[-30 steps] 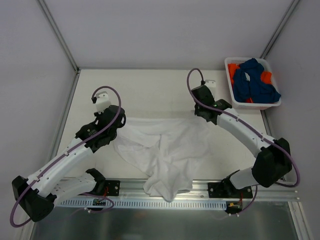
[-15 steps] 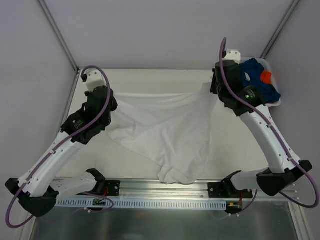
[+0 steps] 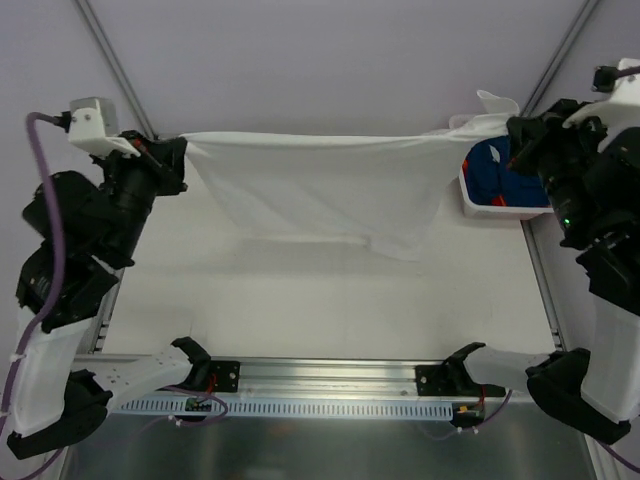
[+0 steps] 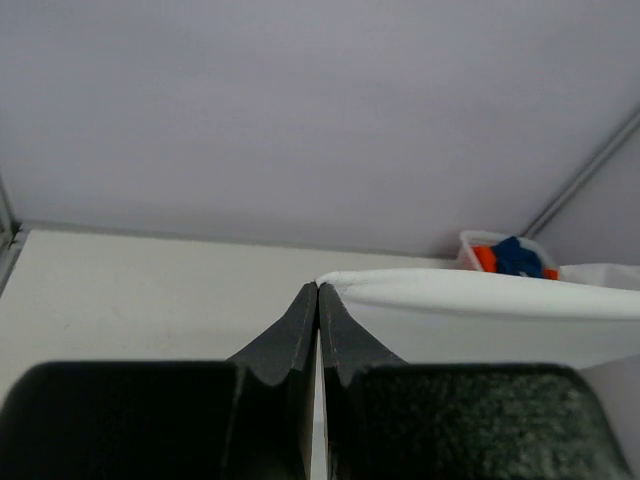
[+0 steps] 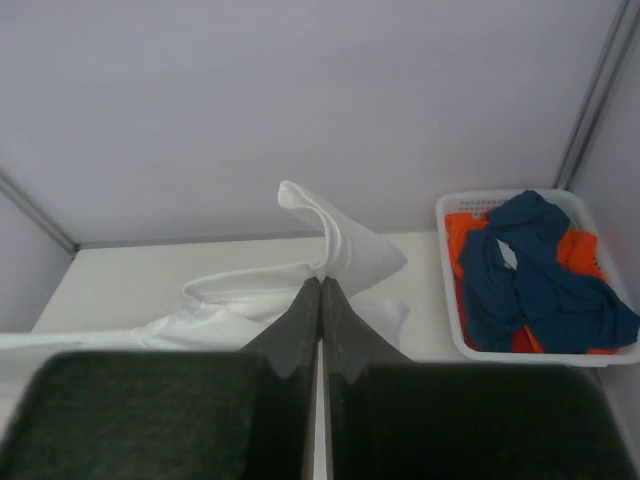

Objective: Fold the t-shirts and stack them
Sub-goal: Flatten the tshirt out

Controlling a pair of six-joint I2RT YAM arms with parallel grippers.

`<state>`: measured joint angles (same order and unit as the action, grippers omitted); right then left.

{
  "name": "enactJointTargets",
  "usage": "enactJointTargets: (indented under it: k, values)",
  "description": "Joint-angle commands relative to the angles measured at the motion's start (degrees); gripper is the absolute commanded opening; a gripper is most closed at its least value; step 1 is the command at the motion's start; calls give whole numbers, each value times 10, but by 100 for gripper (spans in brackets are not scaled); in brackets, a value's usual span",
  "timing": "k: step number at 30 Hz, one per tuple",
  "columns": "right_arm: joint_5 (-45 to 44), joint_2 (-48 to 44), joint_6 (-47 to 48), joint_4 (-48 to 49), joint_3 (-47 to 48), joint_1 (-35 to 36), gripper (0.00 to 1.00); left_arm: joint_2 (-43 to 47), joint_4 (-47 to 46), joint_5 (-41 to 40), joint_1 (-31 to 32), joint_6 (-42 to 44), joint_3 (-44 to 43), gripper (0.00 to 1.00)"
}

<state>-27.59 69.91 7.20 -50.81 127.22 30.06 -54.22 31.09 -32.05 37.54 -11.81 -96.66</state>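
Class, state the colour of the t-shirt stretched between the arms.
The stretched cloth t-shirt is plain white; top external view.

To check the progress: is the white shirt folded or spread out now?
Spread out, not folded. The white shirt hangs stretched between the left gripper and the right gripper, both shut on its top edge.

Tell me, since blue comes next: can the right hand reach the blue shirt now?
Probably not yet: the right hand is shut on the white shirt, held taut with the left hand. The blue shirt lies uncovered in the basket nearby.
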Motion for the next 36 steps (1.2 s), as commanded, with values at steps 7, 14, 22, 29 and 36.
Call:
enactJointTargets:
  k: [7,14,22,29,36]
  values:
    - [155,-147,-2,5,59,-5,0,77,55,234,-1,-49,-149,0]
    - [188,-179,-16,5,114,-6,1,114,61,291,-4,-103,-128,0]
    - [160,-187,5,40,-5,-5,1,102,60,182,-4,-95,-42,0]
    - [67,-173,45,160,-249,-5,1,0,-46,-30,-4,-43,105,0]
    - [185,5,-11,329,-381,-139,1,-274,-117,12,-129,-81,133,0]
